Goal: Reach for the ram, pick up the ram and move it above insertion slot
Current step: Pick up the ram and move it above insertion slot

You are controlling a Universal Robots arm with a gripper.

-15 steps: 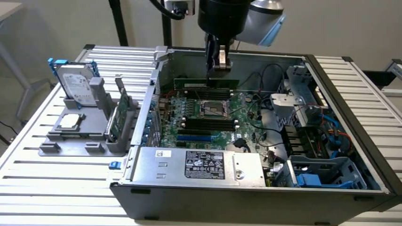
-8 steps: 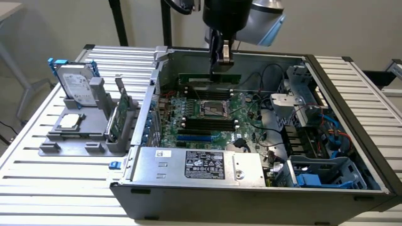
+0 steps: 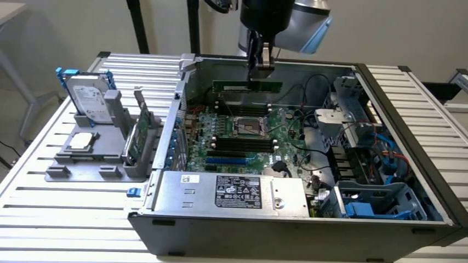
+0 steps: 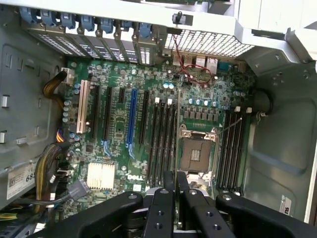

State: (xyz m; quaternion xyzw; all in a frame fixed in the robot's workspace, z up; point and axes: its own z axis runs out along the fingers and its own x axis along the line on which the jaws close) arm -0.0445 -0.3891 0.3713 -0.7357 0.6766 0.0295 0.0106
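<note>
In the exterior view my gripper (image 3: 261, 70) hangs inside the open computer case, shut on the ram (image 3: 247, 86). The ram is a thin green stick held level by its top edge, above the far part of the motherboard (image 3: 241, 129). Black memory slots (image 3: 241, 143) lie below and nearer the camera, beside the CPU socket (image 3: 247, 125). In the wrist view the two fingers (image 4: 168, 186) stand close together over the board, between one bank of long black slots (image 4: 162, 139) and another (image 4: 233, 148), with the socket (image 4: 195, 154) just ahead.
Left of the case a grey stand (image 3: 80, 159) holds a silver hard drive (image 3: 91, 101), a green expansion card (image 3: 142, 131) and a CPU chip (image 3: 82, 139). The power supply (image 3: 234, 192), cables (image 3: 321, 164) and a blue drive cage (image 3: 380, 203) crowd the case's near and right side.
</note>
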